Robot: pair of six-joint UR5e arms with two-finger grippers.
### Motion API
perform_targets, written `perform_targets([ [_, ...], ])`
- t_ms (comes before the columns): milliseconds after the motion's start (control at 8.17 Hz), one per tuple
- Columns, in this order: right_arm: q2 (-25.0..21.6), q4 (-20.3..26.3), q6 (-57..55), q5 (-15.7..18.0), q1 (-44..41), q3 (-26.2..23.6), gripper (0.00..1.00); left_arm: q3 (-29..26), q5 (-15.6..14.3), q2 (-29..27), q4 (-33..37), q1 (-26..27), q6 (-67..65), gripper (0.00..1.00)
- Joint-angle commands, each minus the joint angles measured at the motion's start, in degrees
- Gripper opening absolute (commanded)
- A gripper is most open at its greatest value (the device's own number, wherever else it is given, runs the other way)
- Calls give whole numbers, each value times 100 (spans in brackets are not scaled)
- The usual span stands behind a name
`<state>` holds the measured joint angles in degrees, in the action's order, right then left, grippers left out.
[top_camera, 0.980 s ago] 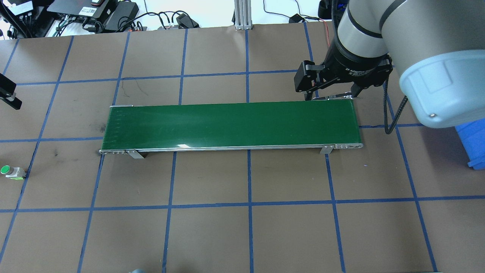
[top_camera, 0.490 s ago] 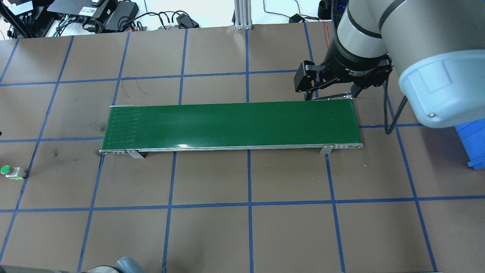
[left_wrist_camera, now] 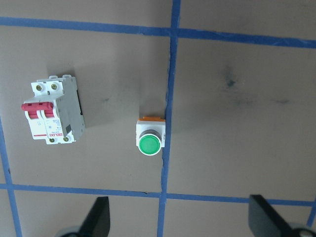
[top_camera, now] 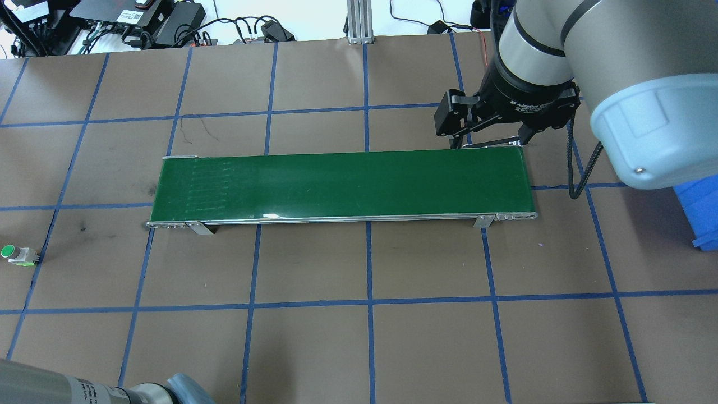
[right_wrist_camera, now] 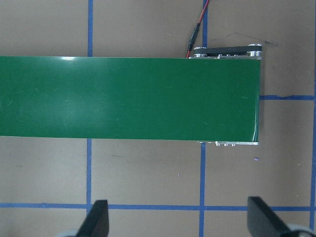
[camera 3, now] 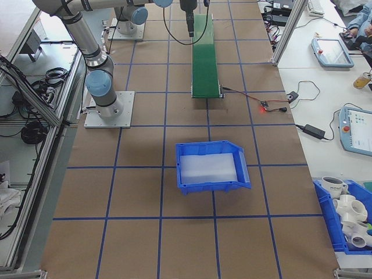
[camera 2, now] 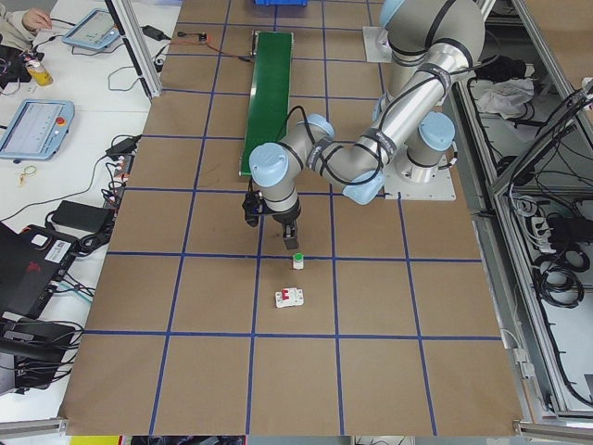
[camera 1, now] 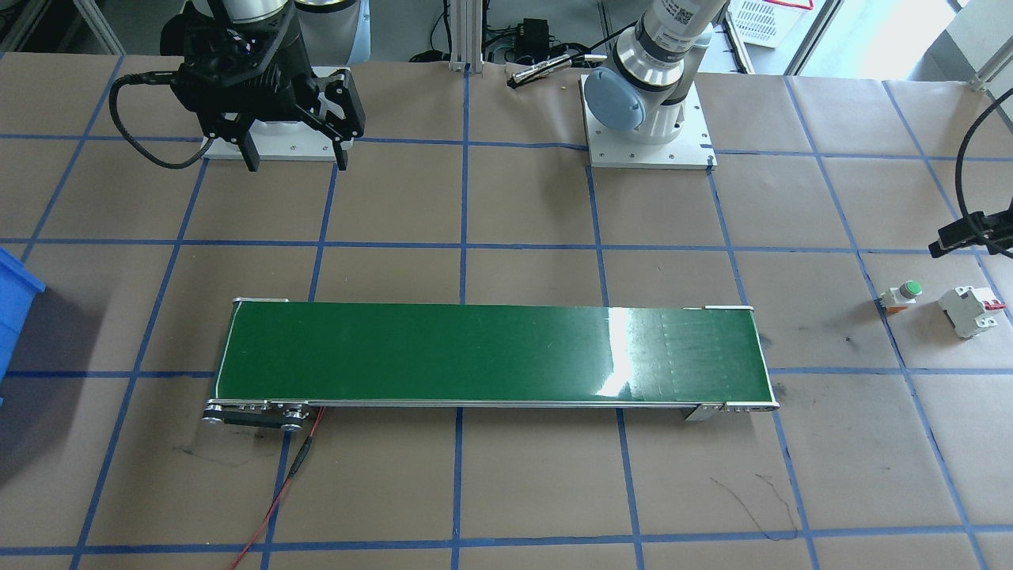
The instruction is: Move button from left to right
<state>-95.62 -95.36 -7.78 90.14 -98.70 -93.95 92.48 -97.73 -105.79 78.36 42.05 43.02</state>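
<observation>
The button (left_wrist_camera: 149, 140), with a green cap, white body and orange base, lies on the brown table at the robot's far left (top_camera: 17, 253) (camera 1: 904, 293) (camera 2: 297, 260). My left gripper (left_wrist_camera: 180, 222) hangs above the table close to the button, open and holding nothing. In the wrist view the button shows a little beyond the gap between the fingertips (left_wrist_camera: 101, 217). My right gripper (top_camera: 489, 143) (camera 1: 297, 164) hovers open and holding nothing by the right end of the green conveyor belt (top_camera: 342, 185) (right_wrist_camera: 128, 98).
A white circuit breaker (left_wrist_camera: 52, 113) (camera 1: 967, 310) with a red lever lies beside the button. A blue bin (camera 3: 210, 167) (top_camera: 701, 213) stands past the belt's right end. A red wire (camera 1: 277, 491) runs from the belt. The left arm's elbow (top_camera: 84, 387) enters at the overhead view's bottom left.
The left gripper has left the overhead view's left edge and the left arm's elbow has come in at the bottom left. Faint marks on the belt have travelled right. The right arm barely moved.
</observation>
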Motion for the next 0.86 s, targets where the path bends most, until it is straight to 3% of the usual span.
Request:
perform_targets([
  [0, 0, -9, 5, -6, 0, 0, 100, 16, -70, -337, -356, -22, 14, 100],
  [735, 62, -18, -4, -6, 0, 0, 100, 244, -88, -882, -487, -259, -530, 100],
])
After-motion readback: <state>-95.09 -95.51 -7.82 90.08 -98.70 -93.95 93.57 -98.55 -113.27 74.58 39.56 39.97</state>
